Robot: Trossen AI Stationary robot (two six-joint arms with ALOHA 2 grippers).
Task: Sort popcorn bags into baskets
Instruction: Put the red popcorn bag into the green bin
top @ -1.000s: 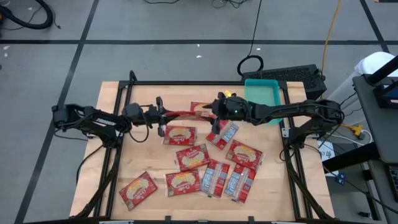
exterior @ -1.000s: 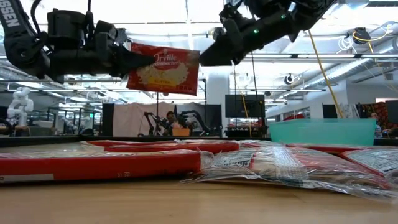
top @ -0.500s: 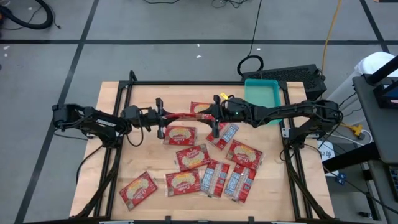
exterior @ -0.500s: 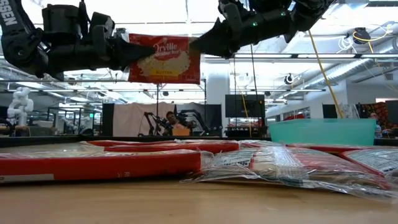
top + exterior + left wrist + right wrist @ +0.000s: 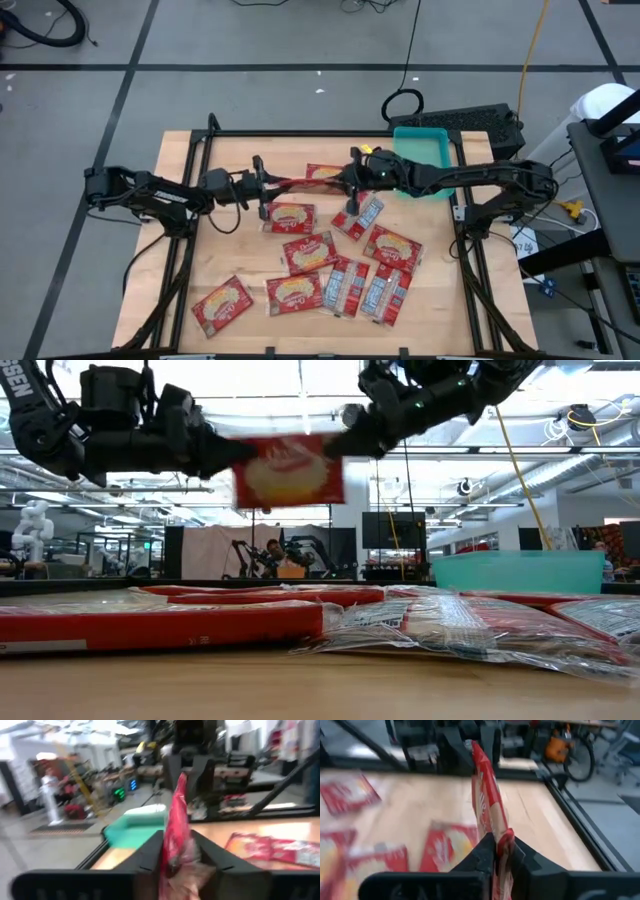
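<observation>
Above the pale wooden table [image 5: 230,250], the flat red popcorn packet [image 5: 288,470] hangs edge-up between both arms, the right gripper [image 5: 496,851] clamped on one end and the left gripper [image 5: 182,851] loosely flanking the other.

Both arms reach inward above mid-table. The left gripper [image 5: 262,186] has its fingers slightly parted. The right gripper [image 5: 345,184] is clamped tight.

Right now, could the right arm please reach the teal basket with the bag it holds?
Probably yes. The right gripper is shut on the lifted popcorn bag, the teal basket lies close beside that arm, and nothing stands between; but the left gripper hasn't clearly let go.
</observation>
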